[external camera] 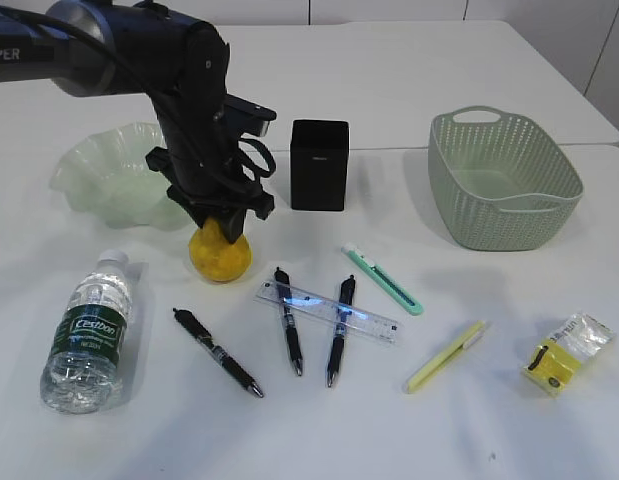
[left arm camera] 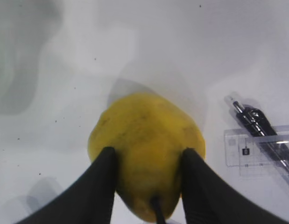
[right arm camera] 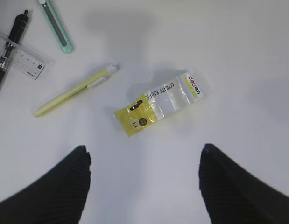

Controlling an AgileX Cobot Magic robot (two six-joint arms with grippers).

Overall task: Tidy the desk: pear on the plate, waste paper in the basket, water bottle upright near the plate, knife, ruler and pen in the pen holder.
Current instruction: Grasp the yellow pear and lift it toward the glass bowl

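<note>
The left arm's fingers (external camera: 225,222) are down over the pear (external camera: 221,252) right now, one black finger (left arm camera: 95,186) on each flank of the fruit, pressed up against its skin in the left wrist view, so I'd call that a grip on the pear, though it sits on the white surface (external camera: 319,430) and hasn't left it. The plate (external camera: 114,180), that pale green wavy-edged dish, lies just behind and to the left of those fingers, close by, so the move ahead looks like a short lift and carry that way. The pear points its stem end back toward the wrist, long axis running between the fingers. It's a plump yellow thing, a bit dull, with faint dark flecks. Over on the other side, the right arm's fingers (right arm camera: 144,186) hang spread wide and empty above the surface, with the waste paper (right arm camera: 160,101), a crumpled yellow and clear wrapper, lying dead ahead of them, between the tips and a little beyond. The left arm is plainly the nearer one for the pear.
</note>
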